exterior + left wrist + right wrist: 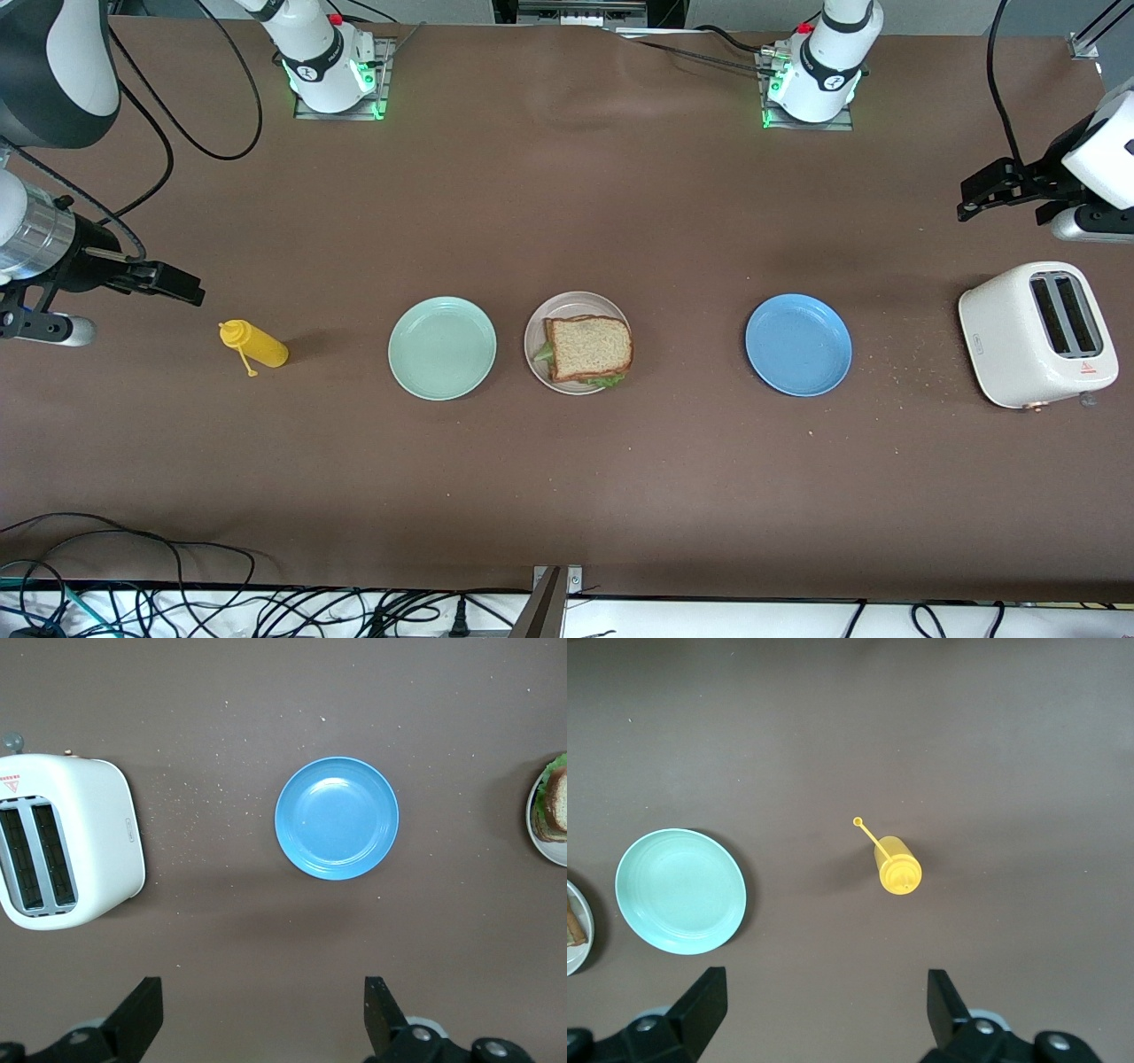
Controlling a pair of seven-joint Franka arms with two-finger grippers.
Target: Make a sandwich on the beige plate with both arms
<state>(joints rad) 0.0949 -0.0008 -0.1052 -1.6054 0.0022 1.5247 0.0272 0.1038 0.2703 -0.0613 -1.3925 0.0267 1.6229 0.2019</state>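
Observation:
The sandwich (588, 348) lies on the beige plate (576, 299) in the middle of the table: a brown bread slice on top, green lettuce poking out at its edges. Its edge also shows in the left wrist view, as the sandwich (555, 803) on the beige plate (537, 835). My left gripper (964, 200) hangs open and empty over bare table at the left arm's end; its black fingers (142, 1014) stand wide apart. My right gripper (189, 288) hangs open and empty over bare table at the right arm's end, with nothing between its fingers (946, 1001).
A mint green plate (442, 347) sits beside the beige plate toward the right arm's end, with a yellow squeeze bottle (257, 344) standing past it. A blue plate (798, 345) and a white toaster (1036, 334) stand toward the left arm's end, crumbs scattered between them.

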